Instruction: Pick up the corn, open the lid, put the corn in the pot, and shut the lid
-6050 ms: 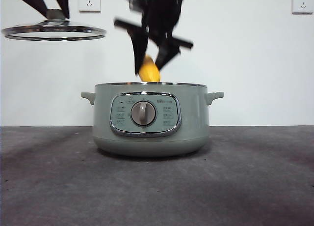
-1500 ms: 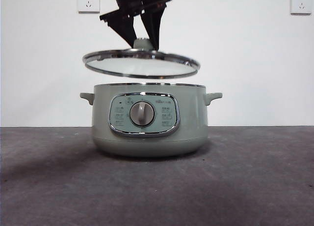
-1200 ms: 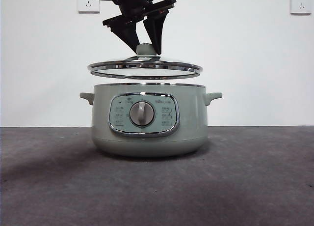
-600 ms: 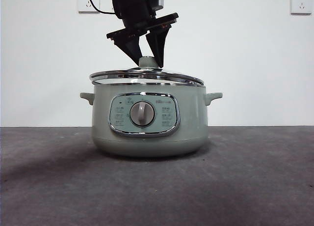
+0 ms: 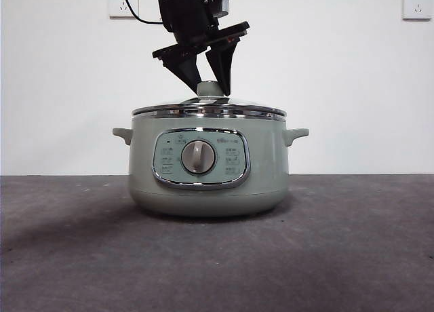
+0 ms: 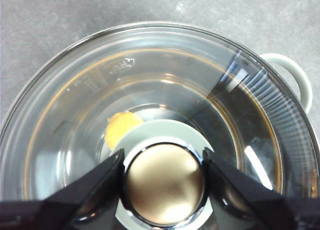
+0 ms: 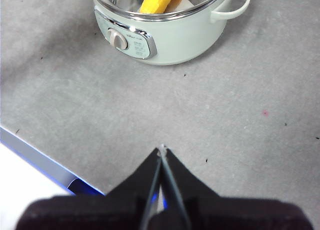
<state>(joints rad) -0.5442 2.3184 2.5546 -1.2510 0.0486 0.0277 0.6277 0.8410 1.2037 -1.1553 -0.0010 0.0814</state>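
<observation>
The sage-green pot (image 5: pixel 264 169) stands mid-table with the glass lid (image 5: pixel 209 110) resting level on its rim. My left gripper (image 5: pixel 210 81) reaches down from above, its jaws pressed on both sides of the lid's knob (image 5: pixel 210 89). The left wrist view shows the same grip (image 6: pixel 164 175) around the knob (image 6: pixel 164 182), and through the glass (image 6: pixel 200 90) the yellow corn (image 6: pixel 121 128) lies inside the pot. My right gripper (image 7: pixel 162 151) hangs shut with nothing in it, well away over the table; from there the pot (image 7: pixel 175 45) and the corn (image 7: pixel 157 1) show far off.
Grey table surface surrounds the pot, which has small side handles (image 5: pixel 297 133) and a grey dial (image 5: pixel 198 157) facing the front camera. A white wall with two sockets (image 5: pixel 123 0) (image 5: pixel 416 1) stands behind. The table's edge (image 7: pixel 40 160) runs near the right gripper.
The left gripper has lowered the lid from above the pot onto its rim. Before that, the other gripper held the corn over the open pot; that arm has left the front view.
</observation>
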